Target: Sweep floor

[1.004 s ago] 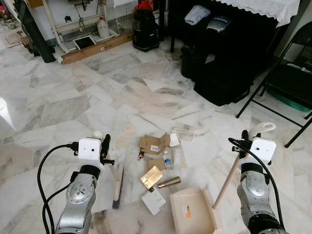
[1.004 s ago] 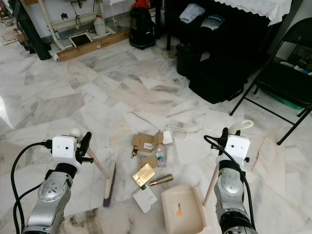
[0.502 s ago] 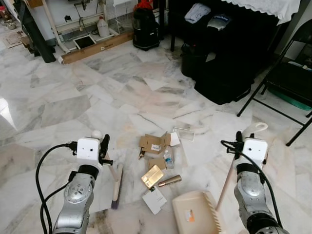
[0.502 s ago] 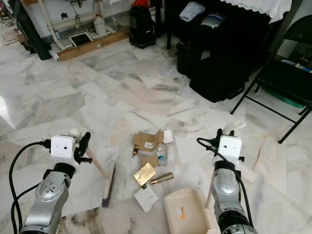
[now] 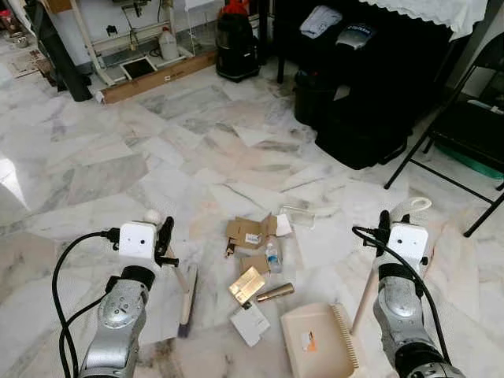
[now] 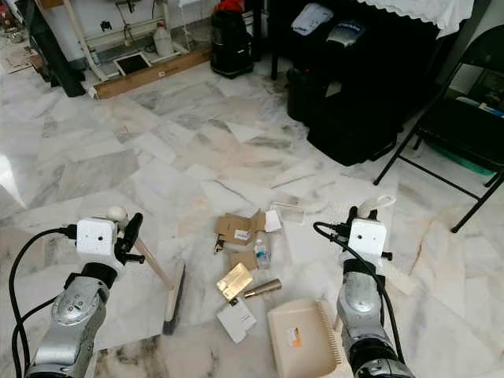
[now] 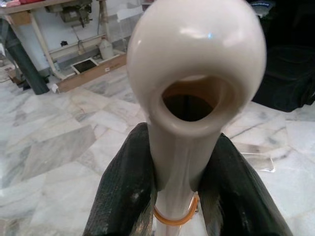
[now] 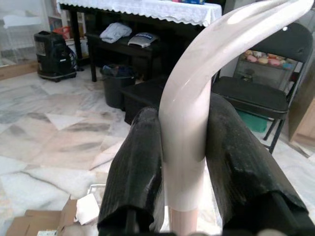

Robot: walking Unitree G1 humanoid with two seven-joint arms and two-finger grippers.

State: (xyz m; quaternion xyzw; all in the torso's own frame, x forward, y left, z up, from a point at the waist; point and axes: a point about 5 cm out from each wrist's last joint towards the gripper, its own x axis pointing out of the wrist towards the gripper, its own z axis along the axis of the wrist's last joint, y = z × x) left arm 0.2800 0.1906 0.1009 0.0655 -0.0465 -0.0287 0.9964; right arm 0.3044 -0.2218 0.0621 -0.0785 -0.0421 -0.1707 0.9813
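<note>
a black folding chair (image 5: 465,130) stands right of a black vacuum (image 5: 236,43).

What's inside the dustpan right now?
Almost nothing: the cream dustpan held by the right gripper shows just an orange sticker on its tray. The rubbish pile lies on the floor beside it.

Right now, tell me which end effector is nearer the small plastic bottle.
Right, though only slightly. The left end effector grips the broom handle on the bottle's left; the right end effector grips the dustpan handle closer in on its right.
</note>
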